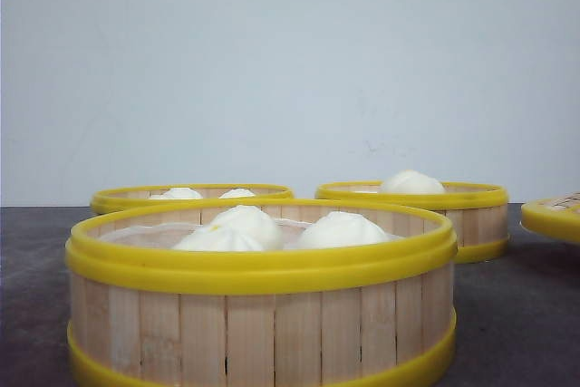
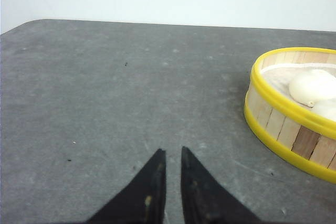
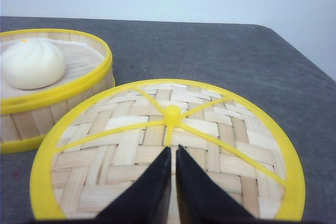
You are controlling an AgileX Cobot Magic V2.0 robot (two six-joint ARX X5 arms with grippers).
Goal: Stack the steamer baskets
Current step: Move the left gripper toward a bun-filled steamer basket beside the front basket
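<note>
Stacking not yet begun: three steamer baskets with buns apart on dark counter (image 2: pixel 105 103), nearest basket (image 1: pixel 261 314) in front, second basket (image 1: pixel 192 195) behind left, third basket (image 1: pixel 453 215) behind right. Woven lid (image 3: pixel 210 156) flat beside third basket. Left gripper (image 2: pixel 173 153) over bare counter, right gripper (image 3: pixel 173 150) above lid, both with jaws nearly pressed together, empty.

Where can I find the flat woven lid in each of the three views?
Front view: the lid is at the right edge, partly cut off.
Left wrist view: not in it.
Right wrist view: the lid fills the foreground.
Shared landmark: the one-bun basket beside it, in the front and right wrist views.
</note>
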